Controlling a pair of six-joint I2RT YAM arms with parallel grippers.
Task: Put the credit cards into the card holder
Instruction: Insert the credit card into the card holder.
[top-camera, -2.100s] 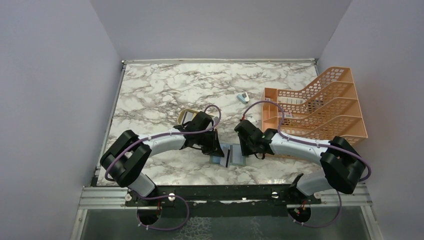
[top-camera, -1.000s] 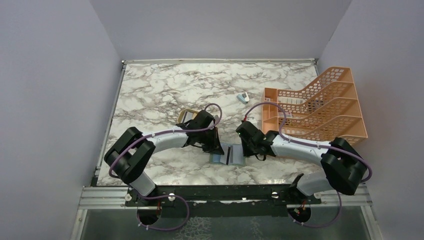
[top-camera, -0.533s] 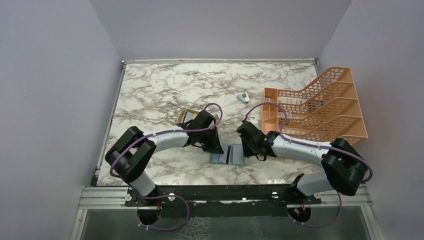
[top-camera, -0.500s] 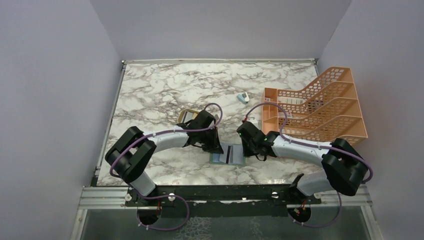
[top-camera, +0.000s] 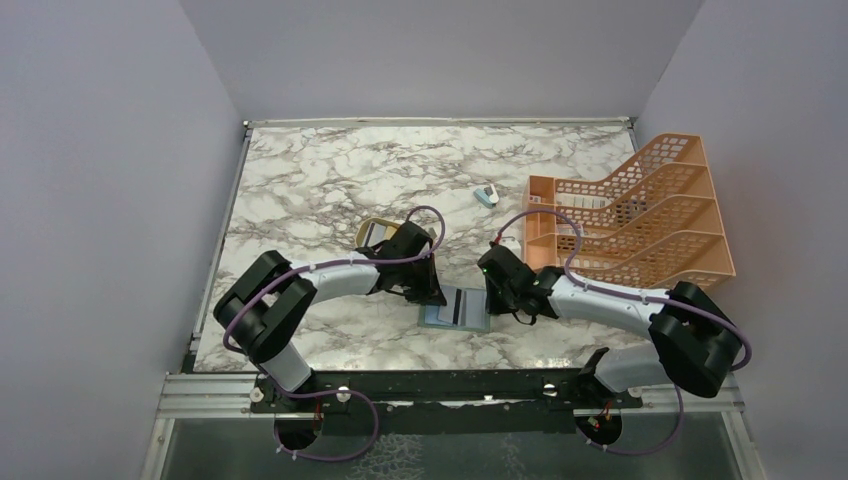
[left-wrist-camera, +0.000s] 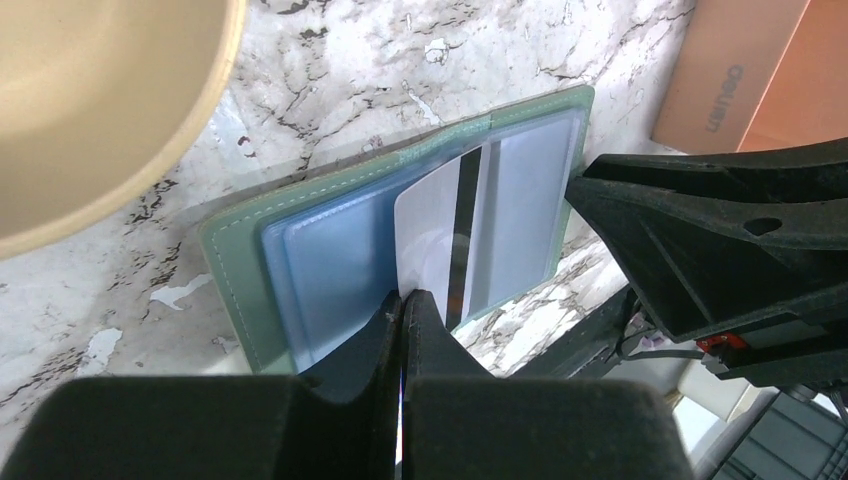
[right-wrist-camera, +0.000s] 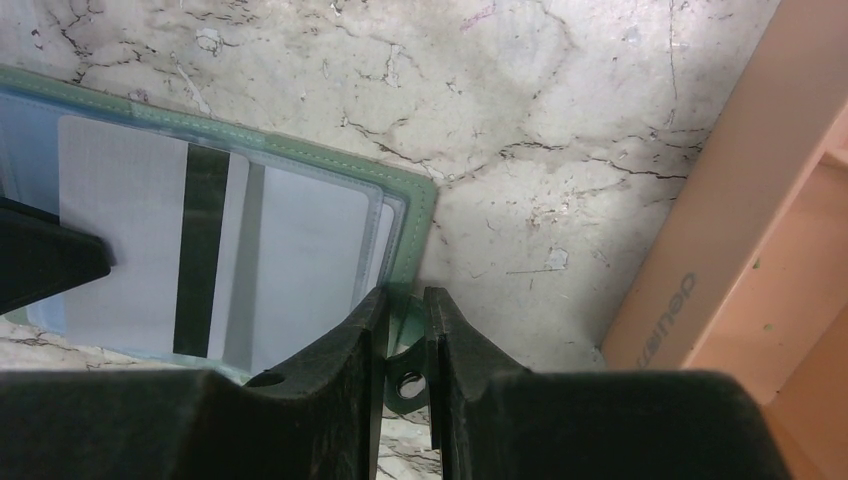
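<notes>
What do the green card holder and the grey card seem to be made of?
Card holder: probably matte faux leather, given the stitched green edge, with glossy clear plastic pockets. Credit card: likely smooth plastic, pale grey with a dark stripe.

Card holder (left-wrist-camera: 325, 265) is showing a grey-green cover with pale blue inner pockets. Credit card (left-wrist-camera: 432, 225) on it is showing pale grey with one black stripe. Counter (top-camera: 340, 180) is showing white marble, grey-veined. Beside the card holder, dish (left-wrist-camera: 90, 110) is showing tan, rack (top-camera: 650, 225) orange.
</notes>
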